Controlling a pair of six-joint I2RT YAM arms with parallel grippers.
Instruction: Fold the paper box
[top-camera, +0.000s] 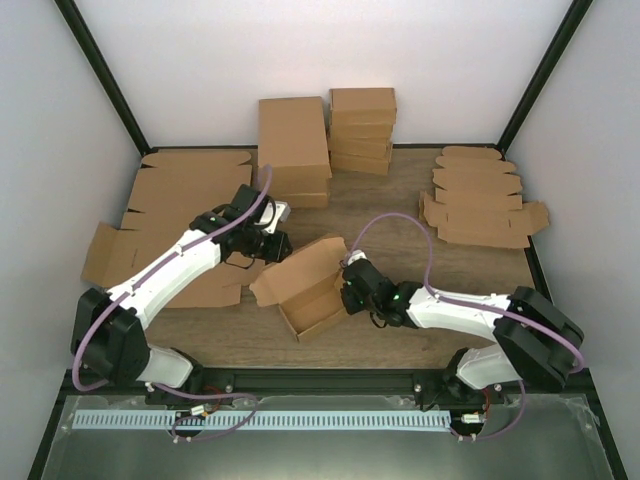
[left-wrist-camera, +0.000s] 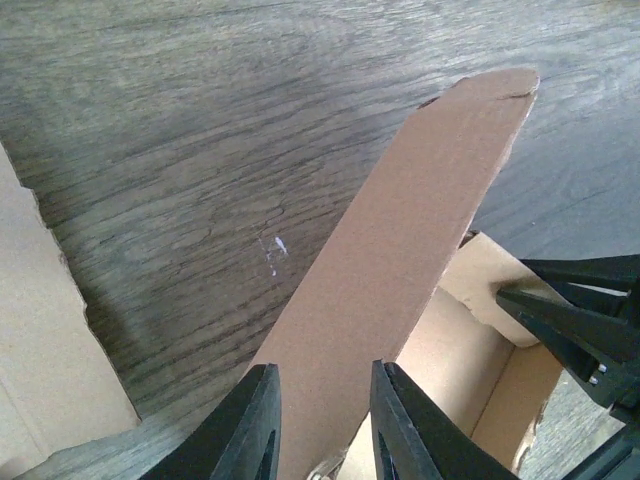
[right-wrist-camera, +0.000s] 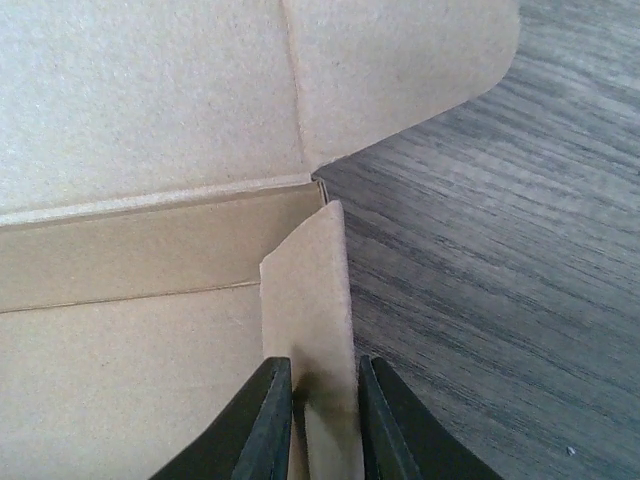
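Note:
The paper box (top-camera: 315, 300) sits half-formed at the table's middle, tray open, with its long lid panel (top-camera: 300, 265) raised along the far side. My left gripper (top-camera: 272, 248) is behind that lid. In the left wrist view it (left-wrist-camera: 325, 420) is open, with the lid panel (left-wrist-camera: 420, 220) running under and between its fingers. My right gripper (top-camera: 348, 285) is at the box's right end. In the right wrist view it (right-wrist-camera: 325, 420) is slightly open around the upright end flap (right-wrist-camera: 310, 290), with the box's inside (right-wrist-camera: 150, 200) to the left.
Folded brown boxes (top-camera: 362, 130) are stacked at the back, next to a larger box (top-camera: 293, 145). Flat blanks (top-camera: 480, 200) lie at the right. Large flat cardboard (top-camera: 170, 220) lies at the left and also shows in the left wrist view (left-wrist-camera: 40, 350). The right gripper's fingers (left-wrist-camera: 580, 320) show there too.

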